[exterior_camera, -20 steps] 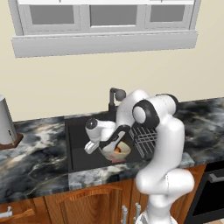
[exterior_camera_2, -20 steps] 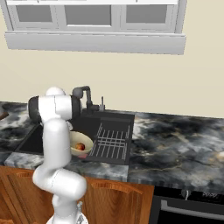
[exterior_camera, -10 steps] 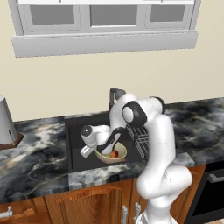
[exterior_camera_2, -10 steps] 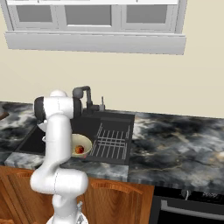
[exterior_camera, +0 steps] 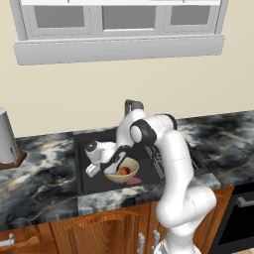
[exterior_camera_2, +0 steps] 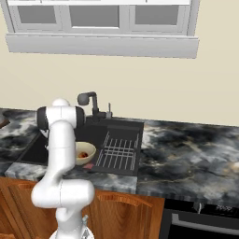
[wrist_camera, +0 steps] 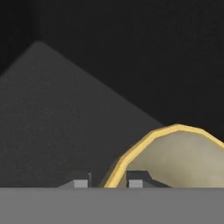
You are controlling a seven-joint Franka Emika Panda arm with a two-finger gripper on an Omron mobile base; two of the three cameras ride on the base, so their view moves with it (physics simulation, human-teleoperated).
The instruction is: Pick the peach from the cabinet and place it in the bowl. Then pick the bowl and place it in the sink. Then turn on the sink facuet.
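Hand view: pincer (wrist_camera: 108, 183) tips astride bowl (wrist_camera: 183, 157) rim, one tip each side, w/ narrow gap; pinching or just let go, can't tell. Bowl in sink (exterior_camera: 94, 168) basin, peach (exterior_camera: 124, 171) inside. Faucet (exterior_camera_2: 88, 100) behind sink on marble tabletop (exterior_camera: 39, 183).

A home kitchen: a dark sink (exterior_camera_2: 60, 140) sits in a marble counter (exterior_camera_2: 186, 154), window (exterior_camera: 119, 20) above it, wooden cupboards (exterior_camera: 99, 230) below, oven (exterior_camera_2: 205, 224) beside.

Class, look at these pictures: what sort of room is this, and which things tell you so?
Most likely a kitchen: a dark sink with a faucet set in a marble counter, and wooden cupboards beneath it.
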